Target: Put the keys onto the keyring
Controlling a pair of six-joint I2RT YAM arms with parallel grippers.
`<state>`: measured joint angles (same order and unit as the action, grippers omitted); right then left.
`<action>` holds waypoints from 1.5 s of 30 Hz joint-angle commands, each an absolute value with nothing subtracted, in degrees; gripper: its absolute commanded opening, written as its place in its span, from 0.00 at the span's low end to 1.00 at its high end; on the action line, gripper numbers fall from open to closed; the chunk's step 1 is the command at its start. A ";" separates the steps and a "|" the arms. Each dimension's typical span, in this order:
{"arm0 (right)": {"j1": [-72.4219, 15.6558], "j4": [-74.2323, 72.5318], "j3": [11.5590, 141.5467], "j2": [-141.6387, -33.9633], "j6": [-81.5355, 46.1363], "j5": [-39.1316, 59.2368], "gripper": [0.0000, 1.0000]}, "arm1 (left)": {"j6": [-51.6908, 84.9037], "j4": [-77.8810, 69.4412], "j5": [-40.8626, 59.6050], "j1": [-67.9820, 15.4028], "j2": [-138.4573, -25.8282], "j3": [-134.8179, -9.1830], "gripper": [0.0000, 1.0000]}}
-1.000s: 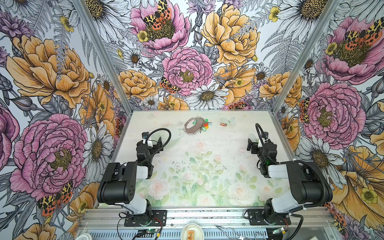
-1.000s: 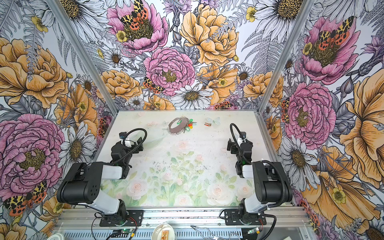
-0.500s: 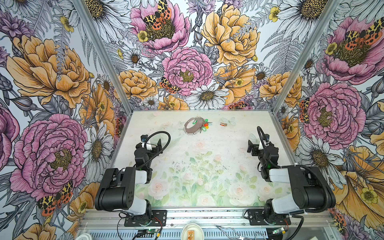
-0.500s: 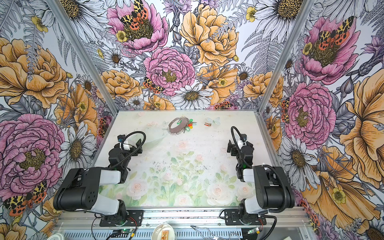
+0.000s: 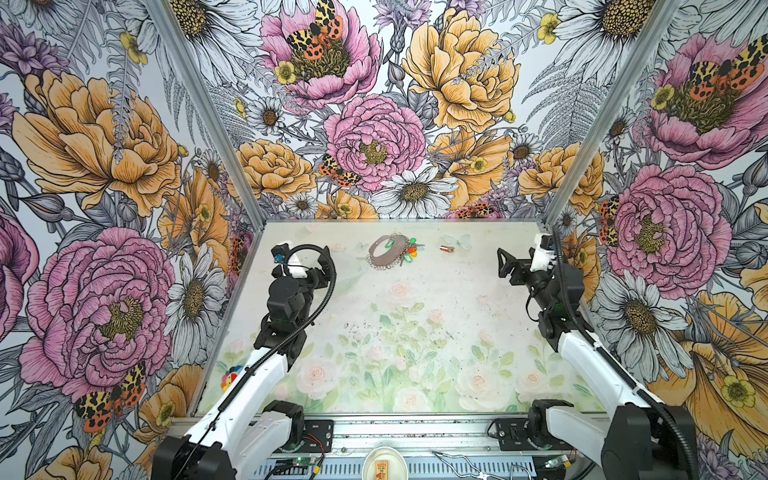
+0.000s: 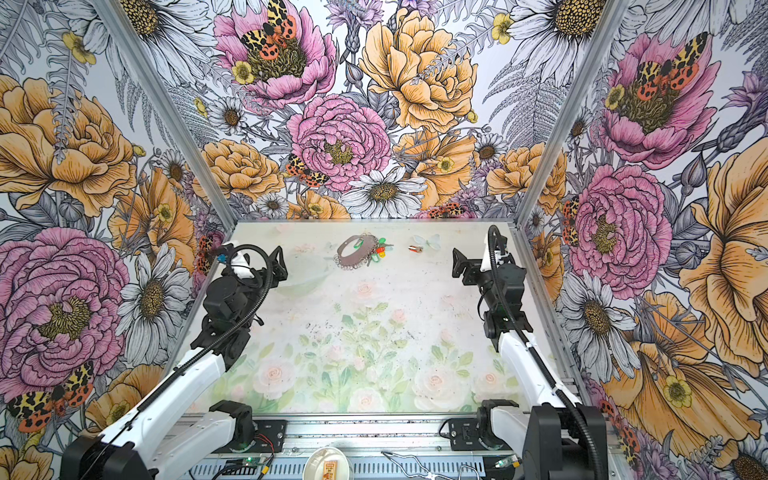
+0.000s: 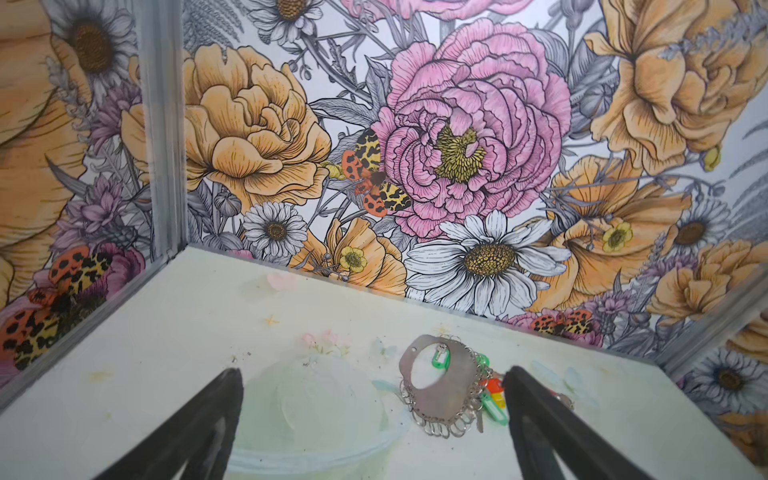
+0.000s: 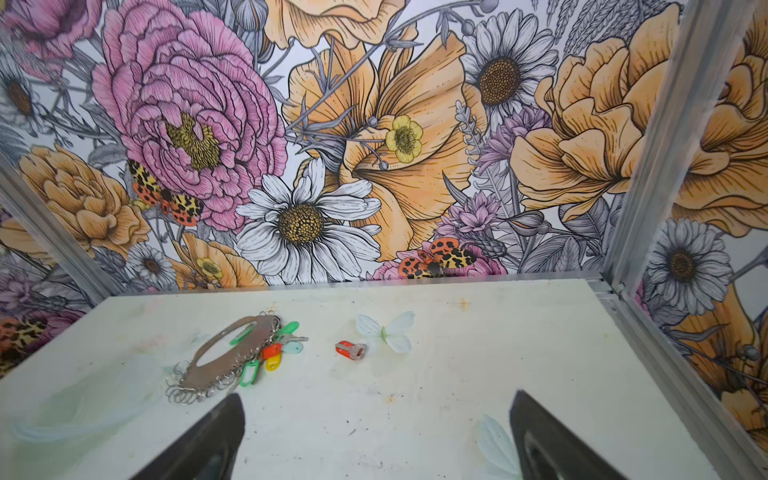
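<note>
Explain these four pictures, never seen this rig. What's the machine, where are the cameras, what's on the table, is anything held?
Two robot arms, the left arm and the right arm, are mounted at the near edge of a table between flowered walls. Two pictures come from a pair of cameras overhead, side by side, so they look nearly the same. The other two come from a camera on each wrist, looking forward over the table.

At the far side of the table lies a flat keyring fringed with small metal rings. Coloured keys are bunched against it; I cannot tell whether they are hooked on. One red key lies apart, to the right of it in both top views.

The left tool and the right tool are both open and hold nothing.
</note>
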<state>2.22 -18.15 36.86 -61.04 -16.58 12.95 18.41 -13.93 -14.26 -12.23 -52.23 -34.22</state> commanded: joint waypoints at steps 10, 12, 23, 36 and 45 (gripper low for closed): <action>6.18 -18.96 31.88 -50.42 -39.97 19.34 0.99 | 45.39 -5.43 15.56 7.18 -46.75 -29.99 0.99; 6.08 -18.07 32.17 -51.07 -38.98 21.08 1.00 | 44.08 -5.98 17.82 6.40 -49.53 -31.56 0.99; 4.91 -10.45 34.31 -57.66 -39.56 19.97 0.99 | 33.28 4.05 -3.59 -18.81 -79.67 -53.05 0.99; 2.60 -4.85 33.39 -56.10 -37.27 18.59 0.99 | 25.43 27.63 -4.06 -25.18 -124.80 -102.68 0.99; 1.83 -4.61 32.22 -56.13 -36.75 19.02 1.00 | 25.25 33.01 -1.66 -24.52 -137.46 -118.01 0.99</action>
